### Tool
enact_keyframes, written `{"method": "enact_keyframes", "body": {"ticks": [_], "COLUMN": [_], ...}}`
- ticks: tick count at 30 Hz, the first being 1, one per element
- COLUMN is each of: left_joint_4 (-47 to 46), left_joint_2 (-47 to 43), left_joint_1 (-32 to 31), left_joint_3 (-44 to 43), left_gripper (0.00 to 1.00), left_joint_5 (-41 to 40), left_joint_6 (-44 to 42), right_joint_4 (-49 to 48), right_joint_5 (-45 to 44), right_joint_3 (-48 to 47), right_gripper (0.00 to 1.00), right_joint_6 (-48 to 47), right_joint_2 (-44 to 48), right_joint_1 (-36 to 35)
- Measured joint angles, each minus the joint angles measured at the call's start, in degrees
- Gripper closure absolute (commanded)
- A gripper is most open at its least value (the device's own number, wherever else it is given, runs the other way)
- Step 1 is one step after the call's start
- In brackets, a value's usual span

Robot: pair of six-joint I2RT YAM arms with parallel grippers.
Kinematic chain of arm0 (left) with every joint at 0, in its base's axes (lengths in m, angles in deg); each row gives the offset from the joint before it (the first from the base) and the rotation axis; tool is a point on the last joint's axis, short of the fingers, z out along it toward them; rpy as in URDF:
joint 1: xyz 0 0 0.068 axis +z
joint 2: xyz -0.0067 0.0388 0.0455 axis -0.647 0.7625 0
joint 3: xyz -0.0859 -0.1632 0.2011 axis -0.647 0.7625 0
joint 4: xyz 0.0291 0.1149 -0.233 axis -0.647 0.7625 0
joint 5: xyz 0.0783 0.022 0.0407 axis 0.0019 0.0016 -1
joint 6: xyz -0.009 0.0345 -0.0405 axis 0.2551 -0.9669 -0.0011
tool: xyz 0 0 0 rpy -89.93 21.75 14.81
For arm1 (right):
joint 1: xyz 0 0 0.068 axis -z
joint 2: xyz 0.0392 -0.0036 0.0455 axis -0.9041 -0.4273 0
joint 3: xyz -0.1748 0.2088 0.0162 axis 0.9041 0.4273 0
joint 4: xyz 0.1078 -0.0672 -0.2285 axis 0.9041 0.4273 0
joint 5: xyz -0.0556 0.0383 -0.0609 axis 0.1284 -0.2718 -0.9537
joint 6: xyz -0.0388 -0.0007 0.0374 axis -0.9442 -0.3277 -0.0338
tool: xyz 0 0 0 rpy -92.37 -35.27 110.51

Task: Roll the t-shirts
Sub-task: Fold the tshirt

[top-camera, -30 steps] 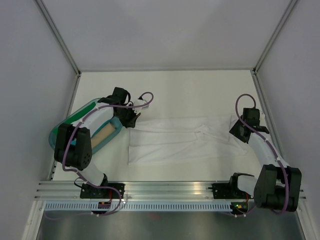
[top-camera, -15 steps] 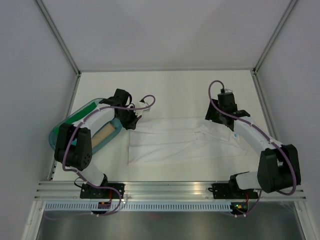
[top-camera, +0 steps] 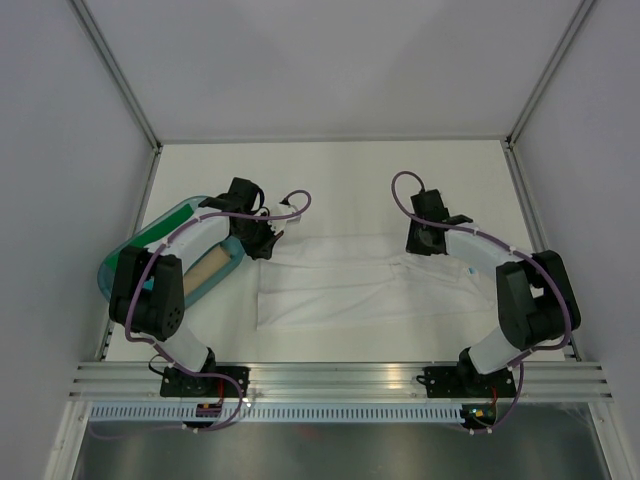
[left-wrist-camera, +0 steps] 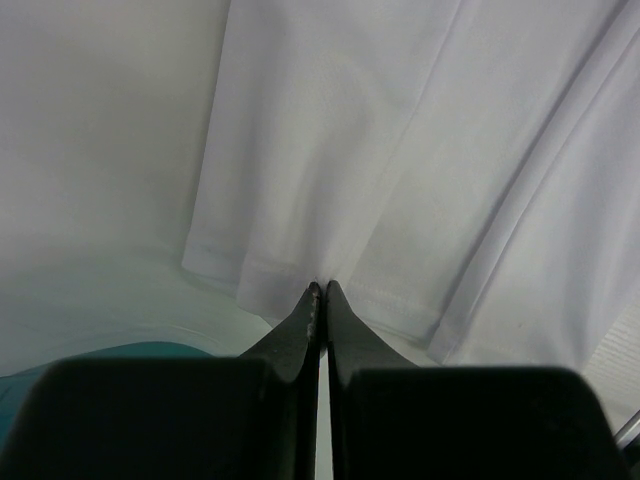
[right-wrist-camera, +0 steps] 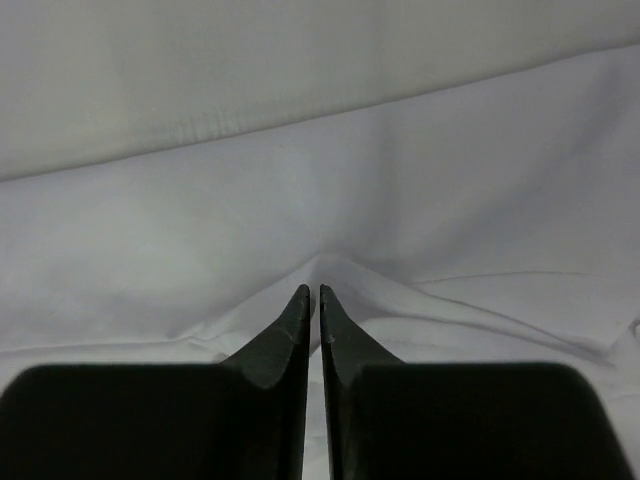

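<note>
A plain white t-shirt (top-camera: 340,285) lies flat across the middle of the table, its length running left to right. My left gripper (top-camera: 262,245) is at the shirt's upper left corner. In the left wrist view it (left-wrist-camera: 322,290) is shut on the stitched hem of the shirt (left-wrist-camera: 330,150). My right gripper (top-camera: 424,245) is over the shirt's back edge, right of the middle. In the right wrist view it (right-wrist-camera: 313,290) is shut on a small raised ridge of the white cloth (right-wrist-camera: 320,200). A green roll (top-camera: 165,225) and a tan roll (top-camera: 205,268) lie in the tub.
The translucent teal tub (top-camera: 115,265) stands at the left, under my left arm, and its edge (left-wrist-camera: 100,355) shows in the left wrist view. An aluminium rail (top-camera: 340,378) runs along the near edge. Walls close in the left, right and back sides.
My right arm has swung from the shirt's far right end leftwards to its back edge, where the jaws opened and then closed on a fold. The left arm has kept its hold.
</note>
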Motion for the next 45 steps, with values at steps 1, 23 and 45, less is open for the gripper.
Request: {"method": "enact_keyframes", "body": {"ticks": [1, 23, 45], "left_joint_4": [0.0, 0.1, 0.2], "left_joint_2": [0.0, 0.0, 0.0], "left_joint_1": [0.0, 0.0, 0.0], "left_joint_3": [0.0, 0.4, 2.2], "left_gripper": [0.97, 0.98, 0.98], "left_joint_5": [0.0, 0.0, -0.1], "left_joint_6": [0.0, -0.8, -2.3], "right_joint_4": [-0.1, -0.2, 3.0], "right_joint_5": [-0.1, 3.8, -0.4], "right_joint_3": [0.5, 3.3, 6.4], "right_gripper": [0.97, 0.61, 1.00], "right_joint_6": [0.3, 1.3, 6.1], "right_joint_2": [0.4, 4.5, 10.8], "right_joint_1": [0.0, -1.4, -3.9]}}
